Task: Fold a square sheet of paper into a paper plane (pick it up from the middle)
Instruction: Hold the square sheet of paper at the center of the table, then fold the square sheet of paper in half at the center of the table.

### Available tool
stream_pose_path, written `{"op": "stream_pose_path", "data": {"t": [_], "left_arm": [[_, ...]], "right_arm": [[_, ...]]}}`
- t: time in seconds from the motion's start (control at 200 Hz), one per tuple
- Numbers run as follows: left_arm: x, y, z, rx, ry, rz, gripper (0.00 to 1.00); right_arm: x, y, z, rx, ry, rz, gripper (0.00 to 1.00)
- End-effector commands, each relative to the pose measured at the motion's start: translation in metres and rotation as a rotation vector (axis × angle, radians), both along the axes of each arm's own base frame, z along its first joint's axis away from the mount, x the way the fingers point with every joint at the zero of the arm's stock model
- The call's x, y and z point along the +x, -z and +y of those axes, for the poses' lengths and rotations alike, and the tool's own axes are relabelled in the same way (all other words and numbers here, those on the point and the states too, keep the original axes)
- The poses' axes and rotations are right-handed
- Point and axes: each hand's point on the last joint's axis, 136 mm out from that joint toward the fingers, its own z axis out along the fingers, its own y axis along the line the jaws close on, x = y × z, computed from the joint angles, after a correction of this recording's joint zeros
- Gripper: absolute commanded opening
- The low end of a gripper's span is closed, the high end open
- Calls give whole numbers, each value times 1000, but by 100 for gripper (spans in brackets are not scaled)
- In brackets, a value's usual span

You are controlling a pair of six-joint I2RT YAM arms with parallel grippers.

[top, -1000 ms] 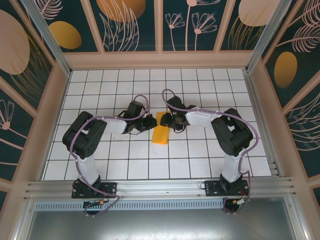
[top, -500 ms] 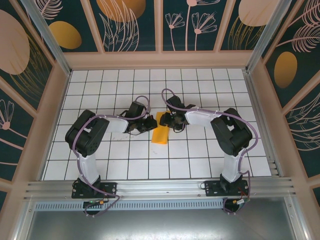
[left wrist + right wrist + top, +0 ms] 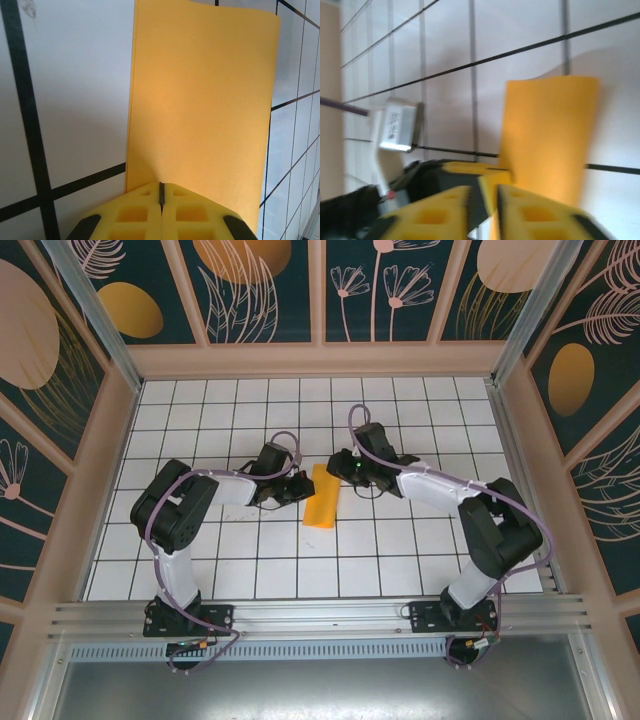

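Orange-yellow folded sheet of paper [image 3: 322,498], left gripper [image 3: 161,195] pinching its edge

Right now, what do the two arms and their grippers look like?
The left arm and right arm are built alike: white links between bulky black joints. A lilac cable runs along each arm and loops at the wrist. The left gripper and right gripper have bright yellow fingers with square moulded recesses.
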Motion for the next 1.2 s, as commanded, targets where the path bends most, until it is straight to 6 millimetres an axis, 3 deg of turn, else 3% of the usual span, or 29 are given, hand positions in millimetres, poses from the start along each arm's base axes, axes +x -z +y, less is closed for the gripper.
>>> {"op": "stream_pose_path", "data": {"t": [0.0, 0.065, 0.445, 0.996, 1.096, 1.196], "left_arm": [[-12, 28, 9, 77, 12, 63, 0], [-13, 28, 8, 75, 15, 63, 0], [-15, 29, 8, 71, 21, 71, 0], [-17, 34, 10, 83, 21, 81, 0], [-17, 32, 9, 81, 22, 78, 0], [-17, 33, 10, 82, 23, 82, 0]], "right_arm": [[-16, 11, 22, 143, -82, 68, 9], [-18, 20, 22, 137, -80, 89, 4], [-23, 57, 14, 98, -82, 158, 4], [-53, 118, -26, -10, -34, 247, 7], [-51, 113, -29, -26, -29, 231, 7], [-43, 74, -11, 64, -82, 141, 7]]}}
